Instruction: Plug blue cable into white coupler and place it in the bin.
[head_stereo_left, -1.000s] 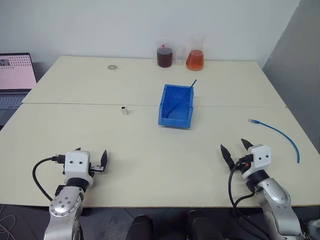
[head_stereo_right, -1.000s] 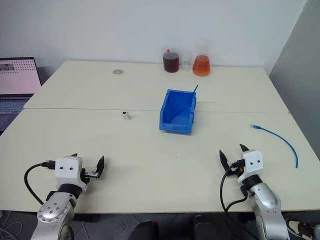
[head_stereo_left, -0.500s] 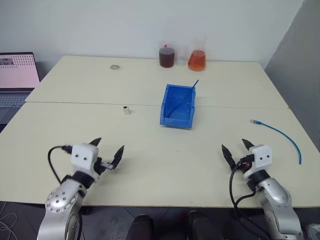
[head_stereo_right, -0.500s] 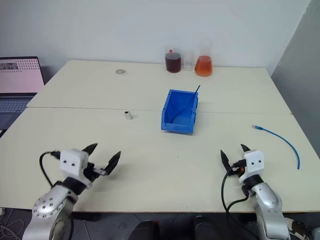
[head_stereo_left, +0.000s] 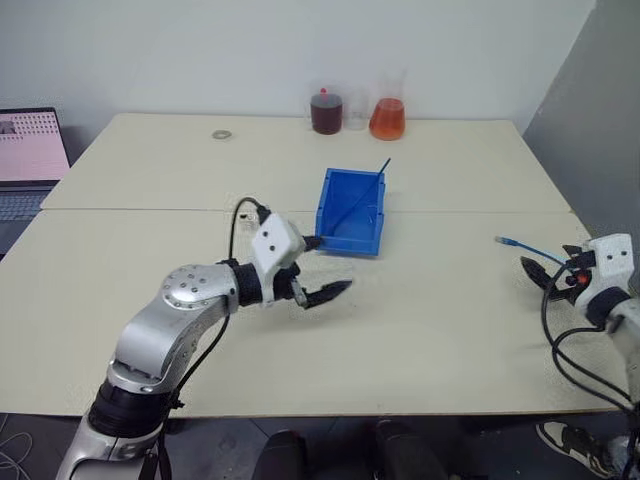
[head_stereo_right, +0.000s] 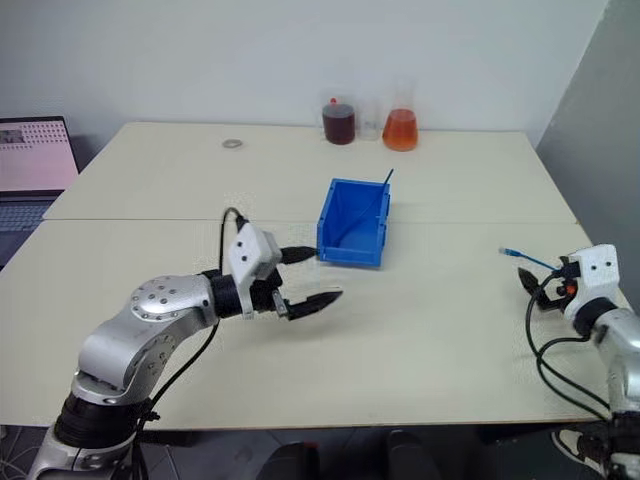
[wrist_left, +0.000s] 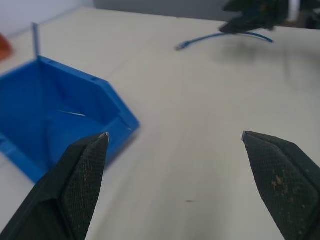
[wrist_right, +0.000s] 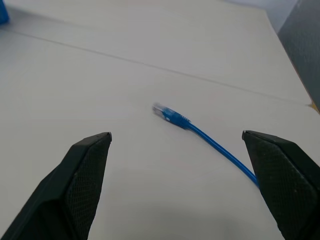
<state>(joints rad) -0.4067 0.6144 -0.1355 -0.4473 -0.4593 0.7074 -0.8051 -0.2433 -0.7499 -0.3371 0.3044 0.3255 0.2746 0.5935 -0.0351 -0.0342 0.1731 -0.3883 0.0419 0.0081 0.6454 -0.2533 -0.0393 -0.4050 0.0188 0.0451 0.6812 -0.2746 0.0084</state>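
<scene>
Jaws: both wide, we hold nothing | right gripper (head_stereo_left: 548, 272) near blue cable (wrist_right: 200, 135) plug | risk: we nudge its springy end, missing | left gripper (head_stereo_right: 305, 280) could clip bin (head_stereo_right: 352, 222)

Blue on cream

Bright-blue bin (head_stereo_left: 350, 212) and light-blue cable (wrist_right: 210, 142) on a cream table (head_stereo_left: 430, 310); black gripper fingers (wrist_left: 82, 177).

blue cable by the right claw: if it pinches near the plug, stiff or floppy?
Probably floppy: the cable is thin and lies in a loose curve on the table, so the free end should droop and trail. Likely light; it may slide rather than resist. The plug looks small against the open right claw, so the pinch could slip.
</scene>
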